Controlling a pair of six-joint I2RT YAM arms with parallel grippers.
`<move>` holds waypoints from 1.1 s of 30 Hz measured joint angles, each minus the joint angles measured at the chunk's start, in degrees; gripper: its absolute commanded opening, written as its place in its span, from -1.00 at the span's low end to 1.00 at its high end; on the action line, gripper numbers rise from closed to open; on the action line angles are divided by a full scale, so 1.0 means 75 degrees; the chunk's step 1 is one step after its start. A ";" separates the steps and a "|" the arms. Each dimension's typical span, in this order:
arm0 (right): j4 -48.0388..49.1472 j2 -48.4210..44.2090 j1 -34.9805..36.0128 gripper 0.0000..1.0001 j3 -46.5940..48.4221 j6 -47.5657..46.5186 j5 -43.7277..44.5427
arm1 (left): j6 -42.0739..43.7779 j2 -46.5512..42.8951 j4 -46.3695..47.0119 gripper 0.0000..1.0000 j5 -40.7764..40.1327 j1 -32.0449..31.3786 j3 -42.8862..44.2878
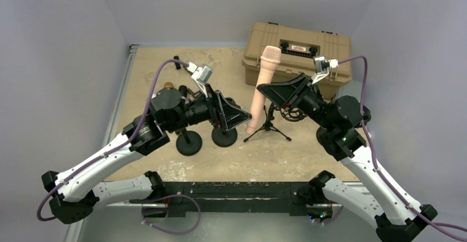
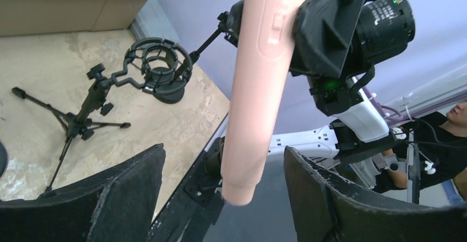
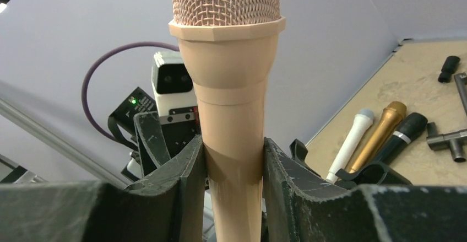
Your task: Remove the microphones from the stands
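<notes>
A peach-pink microphone (image 1: pixel 263 85) stands upright in the air, clear of the small black tripod stand (image 1: pixel 268 125). My right gripper (image 1: pixel 271 91) is shut on the middle of its body; the right wrist view shows both fingers (image 3: pixel 182 170) pressed against the handle (image 3: pixel 231 121). My left gripper (image 1: pixel 243 118) is open, its jaws on either side of the microphone's lower end (image 2: pixel 242 181) without touching it. The stand's empty shock-mount ring (image 2: pixel 158 68) and tripod legs (image 2: pixel 71 129) show in the left wrist view.
A tan hard case (image 1: pixel 300 54) sits at the back right. Two black round-base stands (image 1: pixel 189 141) (image 1: pixel 224 136) stand under the left arm. White (image 3: pixel 349 143), gold (image 3: pixel 383 134) and black (image 3: pixel 405 134) microphones lie on the table beside metal fittings (image 3: pixel 449 140).
</notes>
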 measured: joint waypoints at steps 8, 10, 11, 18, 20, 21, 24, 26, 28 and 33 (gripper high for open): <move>0.0172 -0.0061 0.0041 -0.85 -0.0070 0.0230 -0.0003 | 0.0017 0.1026 0.0527 0.15 0.0446 0.0000 0.0656; 0.0230 -0.0064 0.0041 -0.85 -0.0102 0.0251 0.0000 | 0.0017 0.1163 0.0600 0.04 0.0612 -0.0009 0.0743; 0.0277 -0.0064 0.0041 -0.85 -0.0143 0.0265 0.0003 | 0.0026 0.1224 0.0624 0.02 0.0679 -0.0015 0.0807; 0.0367 -0.0198 0.0044 -0.82 -0.0274 0.0297 -0.0009 | 0.0032 0.1492 0.0673 -0.22 0.1105 -0.0015 0.1125; 0.0393 -0.0245 0.0044 -0.78 -0.0274 0.0294 -0.0006 | 0.0023 0.1614 0.0761 -0.74 0.1311 -0.0015 0.1241; 0.0391 -0.0265 0.0041 -0.73 -0.0280 0.0297 0.0009 | 0.0026 0.1673 0.0825 -1.00 0.1431 -0.0015 0.1288; 0.0382 -0.0356 0.0038 -0.24 -0.0329 0.0286 0.0038 | 0.0035 0.1725 0.0927 -1.00 0.1553 -0.0017 0.1314; 0.0367 -0.0414 0.0044 0.28 -0.0356 0.0283 0.0090 | 0.0099 0.1719 0.0909 -1.00 0.1530 -0.0038 0.1314; 0.0245 -0.0493 0.0047 0.61 -0.0356 0.0216 0.0152 | 0.0195 0.1676 0.0758 -1.00 0.1408 -0.0058 0.1317; -0.0781 -0.0717 0.0050 0.95 -0.0041 -0.0329 0.0650 | 0.0962 0.1201 -0.0574 -1.00 0.0597 -0.0058 0.1422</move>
